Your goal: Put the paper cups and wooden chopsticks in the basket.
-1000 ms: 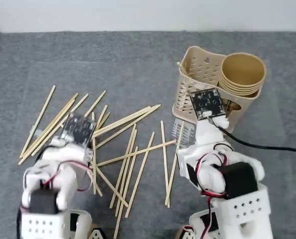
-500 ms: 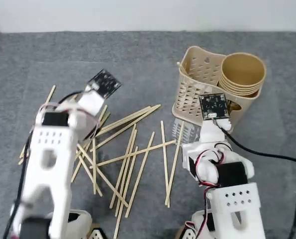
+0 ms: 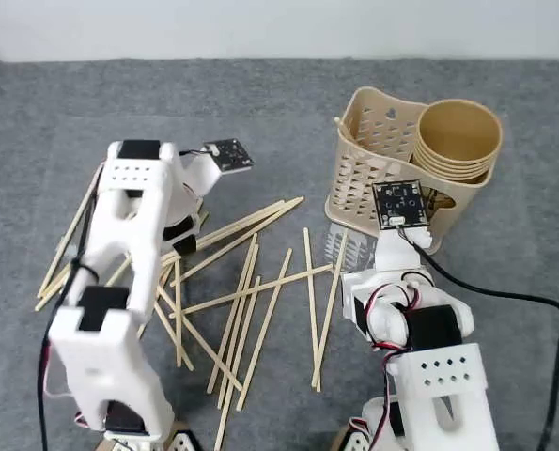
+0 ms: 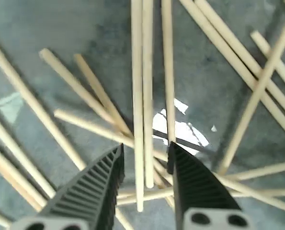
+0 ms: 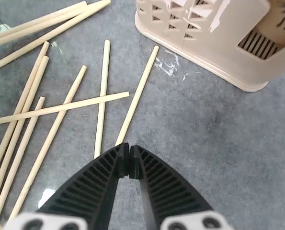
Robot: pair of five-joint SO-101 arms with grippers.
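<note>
Several wooden chopsticks (image 3: 251, 282) lie scattered on the grey mat between the two arms. The beige basket (image 3: 368, 164) stands at the back right with a stack of paper cups (image 3: 458, 141) in it. My left gripper (image 4: 146, 148) hovers open just above the pile, with two parallel chopsticks (image 4: 143, 96) running between its fingers (image 4: 106, 179). My right gripper (image 5: 129, 149) is shut with nothing in it, low over the mat. It points at a lone chopstick (image 5: 135, 98), and the basket (image 5: 204, 38) is just beyond.
The left arm (image 3: 133, 216) stretches over the left part of the pile and hides some sticks. A black cable (image 3: 504, 291) trails to the right from the right arm. White scuff marks (image 5: 168, 67) sit on the mat by the basket's base.
The left arm has come down and stretched forward over the chopstick pile, and its wrist now points down at the sticks. The right arm has lowered slightly near the basket.
</note>
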